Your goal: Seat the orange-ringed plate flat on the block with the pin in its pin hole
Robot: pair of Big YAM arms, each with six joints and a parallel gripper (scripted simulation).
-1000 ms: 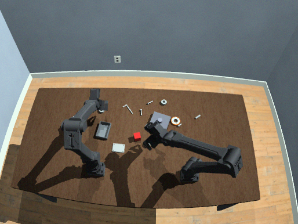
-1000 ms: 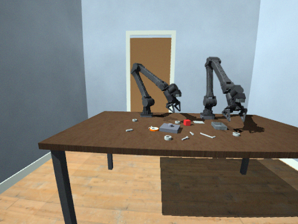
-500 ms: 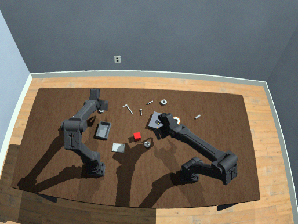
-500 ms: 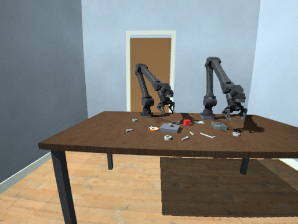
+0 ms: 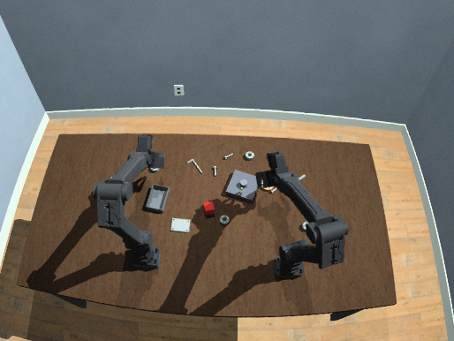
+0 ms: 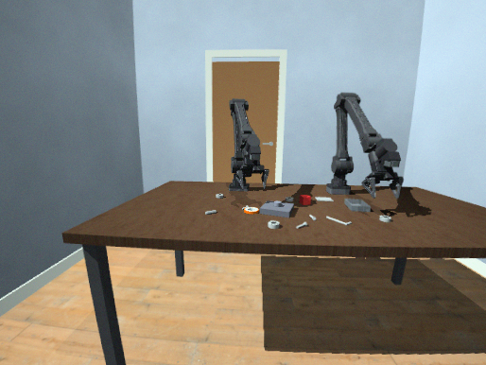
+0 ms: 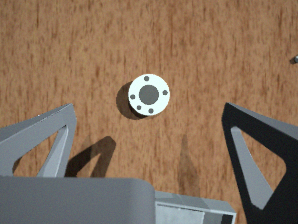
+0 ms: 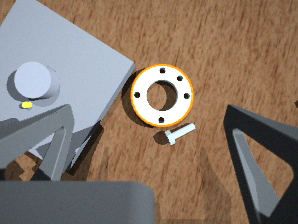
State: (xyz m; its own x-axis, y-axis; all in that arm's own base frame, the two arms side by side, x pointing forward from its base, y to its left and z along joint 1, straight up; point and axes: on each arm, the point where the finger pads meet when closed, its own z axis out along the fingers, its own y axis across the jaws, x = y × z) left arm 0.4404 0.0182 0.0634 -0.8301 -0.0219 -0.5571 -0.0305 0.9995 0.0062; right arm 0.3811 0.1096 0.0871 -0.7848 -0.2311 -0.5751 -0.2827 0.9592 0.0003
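Right gripper: one, jaws wide, holding nothing, above the plate. Left gripper: one, jaws wide, nothing held.

Orange-ringed plate: one, flat on the table, upper centre of the right wrist view; five small holes, one large.

Bolt: one, just below the plate there. Risk: a closing finger may catch it and spoil the grip.

Block: one, upper left, very near the plate; one post, one yellow pin. Risk: a descending finger may strike the block; a wrongly chosen hole would leave the plate tilted.

Red cube: one.

Right gripper shifted from near block, now above orange-ringed plate
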